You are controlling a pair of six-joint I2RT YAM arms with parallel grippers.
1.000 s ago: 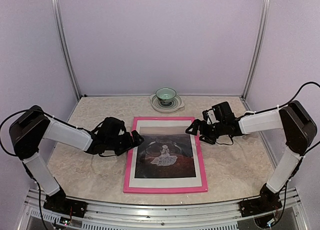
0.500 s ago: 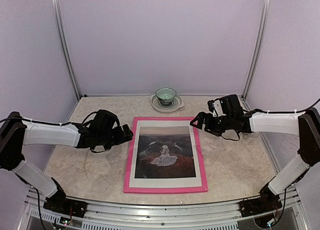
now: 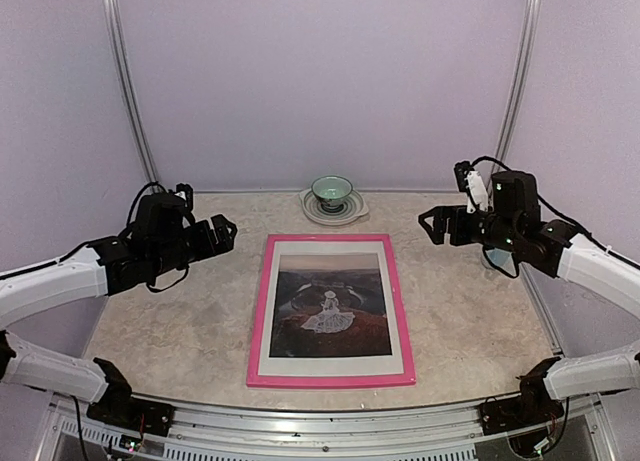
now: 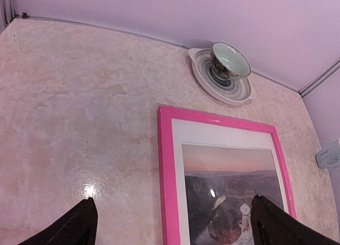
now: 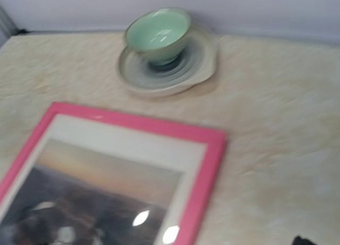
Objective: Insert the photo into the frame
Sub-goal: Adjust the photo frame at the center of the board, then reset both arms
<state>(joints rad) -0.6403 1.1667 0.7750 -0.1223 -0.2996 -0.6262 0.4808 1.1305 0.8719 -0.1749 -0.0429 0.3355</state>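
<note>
Top external view: the frame [image 3: 258,316] lies flat and front up at the middle of the table [image 3: 170,331], its pink rim enclosing a white mat [image 3: 330,365], and the photo [image 3: 330,306] sits inside the mat's window, square to the rim. The left gripper [image 3: 228,233] hangs above the table to the left of the frame's far corner and the right gripper [image 3: 426,225] to the right of it, both with jaws spread wide, holding nothing and apart from the frame. Judged from this layout, the insertion step appears done and the task is at or near its end; the next move seems to call only for keeping both arms clear of the rim so that the frame is not nudged. Beyond the frame's far edge a bowl [image 3: 331,190] stands upright on a plate [image 3: 352,213]. Left wrist view: the two dark fingers [image 4: 79,226] stand far apart at the lower corners with nothing between them; below lie the frame's far left corner and the photo's upper part, where small glints suggest glazing. The bowl's pale interior looks empty. Right wrist view (somewhat blurred): only one dark fingertip [image 5: 305,239] shows at the lower right edge. The green bowl, nothing visible inside, rests centred on its plate, just beyond the middle of the frame's far edge and not touching it.
</note>
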